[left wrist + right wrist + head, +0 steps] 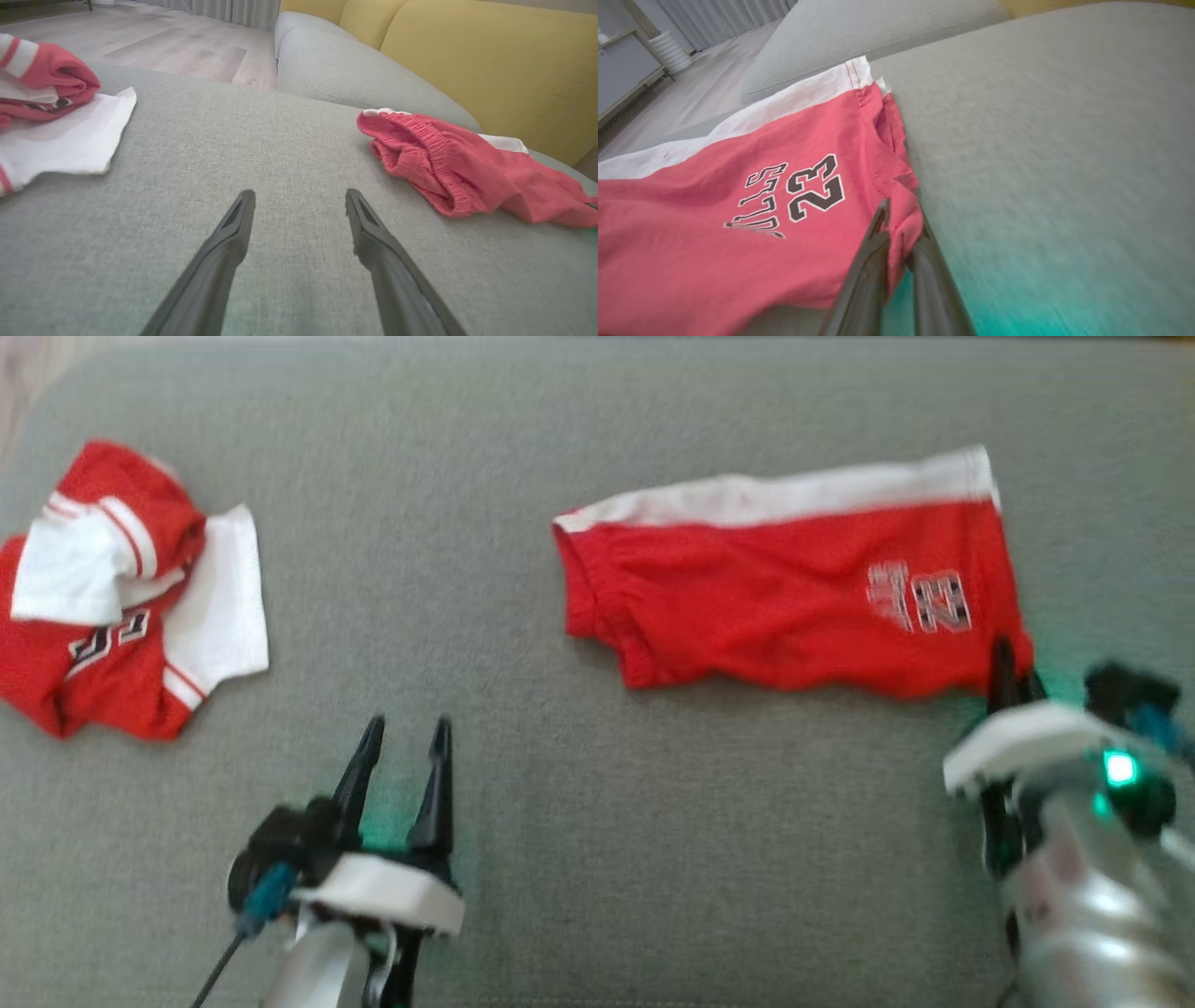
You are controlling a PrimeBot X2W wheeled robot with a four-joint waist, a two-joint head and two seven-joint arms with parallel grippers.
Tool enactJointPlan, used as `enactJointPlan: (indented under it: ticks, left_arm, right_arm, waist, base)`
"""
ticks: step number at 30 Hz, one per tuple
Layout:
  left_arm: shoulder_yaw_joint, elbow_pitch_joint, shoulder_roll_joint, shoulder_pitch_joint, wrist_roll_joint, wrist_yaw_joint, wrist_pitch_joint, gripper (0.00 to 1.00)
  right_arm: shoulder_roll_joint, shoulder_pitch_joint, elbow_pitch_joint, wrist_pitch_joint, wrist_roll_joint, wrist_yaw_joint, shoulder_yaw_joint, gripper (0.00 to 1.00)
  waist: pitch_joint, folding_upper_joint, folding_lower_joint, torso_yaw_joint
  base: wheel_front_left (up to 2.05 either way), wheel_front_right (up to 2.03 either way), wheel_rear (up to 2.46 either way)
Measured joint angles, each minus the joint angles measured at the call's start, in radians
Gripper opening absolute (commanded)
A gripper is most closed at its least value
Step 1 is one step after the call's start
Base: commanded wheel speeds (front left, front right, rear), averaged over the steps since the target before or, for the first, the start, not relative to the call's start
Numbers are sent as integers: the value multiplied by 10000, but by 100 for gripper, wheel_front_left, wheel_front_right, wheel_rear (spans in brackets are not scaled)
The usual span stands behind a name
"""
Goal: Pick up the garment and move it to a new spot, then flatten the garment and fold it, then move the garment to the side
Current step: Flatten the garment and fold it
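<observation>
My right fingers point(871, 263) were clamped shut on the near right corner of the red shorts point(784, 607), which lay spread on the grey sofa seat point(597, 859). My left fingers point(229, 247) stood wide apart and empty over bare cushion, between the shorts and a crumpled red-and-white jersey point(121, 607). The pickup looked in hand; next, I judged, came folding the held right end leftward onto the shorts without that thin pinch slipping.
</observation>
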State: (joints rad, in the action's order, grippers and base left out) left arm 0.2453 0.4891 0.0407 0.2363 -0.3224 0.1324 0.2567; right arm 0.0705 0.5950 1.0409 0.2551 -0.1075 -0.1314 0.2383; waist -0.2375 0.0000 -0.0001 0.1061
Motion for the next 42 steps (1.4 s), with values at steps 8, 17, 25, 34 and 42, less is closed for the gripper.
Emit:
enactJointPlan:
  ticks: [8,17,25,34,42]
  left_arm:
    - [-370,6,10,-979,159,0,0,100]
    - [-50,163,12,-938,125,0,-2,100]
    - [136,336,17,-988,-17,0,-2,100]
    - [-403,217,19,-1121,621,-61,-2,100]
    - [-857,-174,19,-1167,1340,-464,-2,100]
  right_arm:
    - [107,-1643,-1724,0,-989,0,-602,0]
    - [88,-347,-3135,0,-1151,0,-3185,0]
    - [-12,-223,-2840,0,-3937,0,-7804,100]
    - [-40,-628,-3020,0,-4307,0,-7520,100]
    - [-4,-2006,-3499,0,-2138,0,-4192,100]
  waist:
    - [752,0,-1,-408]
    - [629,0,2,175]
    - [844,0,2,1297]
    - [1079,0,1,927]
    - [1235,0,1,101]
  base:
    - [0,0,0]
    - [0,0,0]
    - [0,0,0]
    - [0,0,0]
    - [0,0,0]
